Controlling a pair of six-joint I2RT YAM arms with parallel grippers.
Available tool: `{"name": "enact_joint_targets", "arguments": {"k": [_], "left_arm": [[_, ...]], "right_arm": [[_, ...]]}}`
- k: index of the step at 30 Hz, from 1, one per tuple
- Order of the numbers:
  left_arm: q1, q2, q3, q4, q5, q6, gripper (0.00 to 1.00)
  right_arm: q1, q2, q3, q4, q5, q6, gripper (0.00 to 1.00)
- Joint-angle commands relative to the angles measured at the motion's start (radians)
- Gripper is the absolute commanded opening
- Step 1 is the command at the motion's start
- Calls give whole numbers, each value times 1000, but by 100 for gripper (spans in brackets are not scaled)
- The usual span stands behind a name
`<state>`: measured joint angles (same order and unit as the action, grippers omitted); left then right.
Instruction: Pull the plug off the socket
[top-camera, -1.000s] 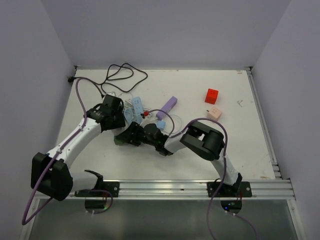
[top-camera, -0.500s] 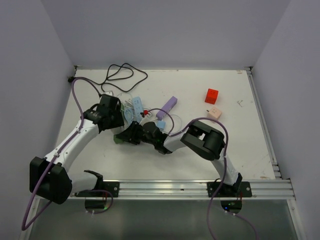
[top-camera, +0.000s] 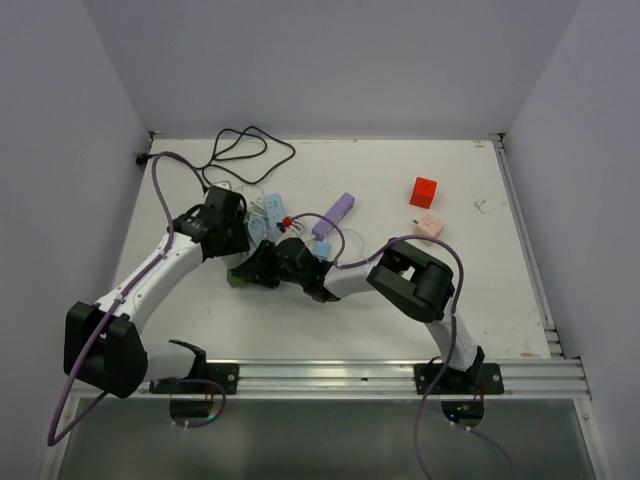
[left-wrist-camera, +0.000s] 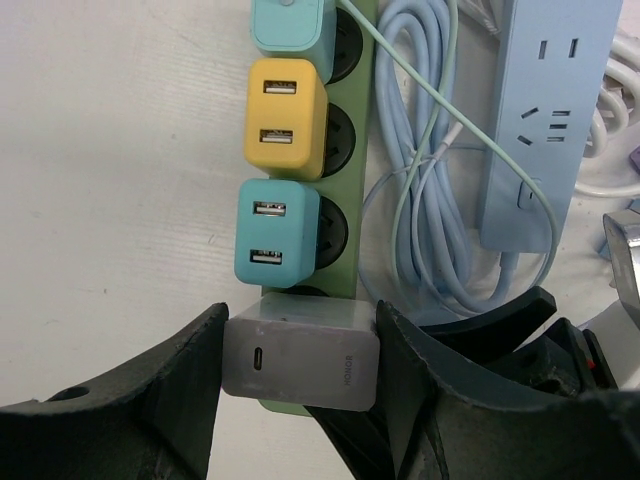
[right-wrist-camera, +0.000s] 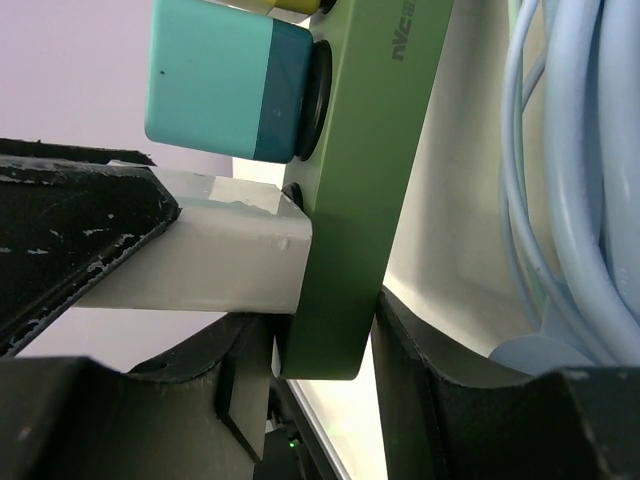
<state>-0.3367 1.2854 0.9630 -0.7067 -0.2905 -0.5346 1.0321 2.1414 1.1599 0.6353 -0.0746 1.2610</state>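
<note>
A green power strip (left-wrist-camera: 352, 190) lies on the table with several plugs in it: a teal one at the top, a yellow one (left-wrist-camera: 287, 117), a teal one (left-wrist-camera: 274, 244) and a white charger plug (left-wrist-camera: 300, 360) at the near end. My left gripper (left-wrist-camera: 298, 365) is shut on the white charger plug, one finger on each side. My right gripper (right-wrist-camera: 325, 350) is shut on the near end of the green strip (right-wrist-camera: 370, 170), beside the white plug (right-wrist-camera: 200, 255). In the top view both grippers meet at the strip's end (top-camera: 238, 277).
A light blue power strip (left-wrist-camera: 545, 110) with a coiled light blue cable (left-wrist-camera: 430, 200) lies right of the green strip. A black cable (top-camera: 245, 150), a purple block (top-camera: 335, 213), a red cube (top-camera: 423, 191) and a pink block (top-camera: 428, 228) lie further back.
Both arms shifted slightly around the strip's end; the right gripper moved a little left and back. The left grip is unchanged; the right gripper has closed on the strip.
</note>
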Motion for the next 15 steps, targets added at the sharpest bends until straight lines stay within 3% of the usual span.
{"name": "enact_joint_targets", "arguments": {"k": [1, 15], "left_arm": [[-1, 0, 89, 20, -165, 111, 0], [-108, 80, 131, -56, -329, 110, 0]], "right_arm": [[-7, -51, 14, -137, 47, -57, 25], [-7, -25, 58, -226, 35, -49, 24]]}}
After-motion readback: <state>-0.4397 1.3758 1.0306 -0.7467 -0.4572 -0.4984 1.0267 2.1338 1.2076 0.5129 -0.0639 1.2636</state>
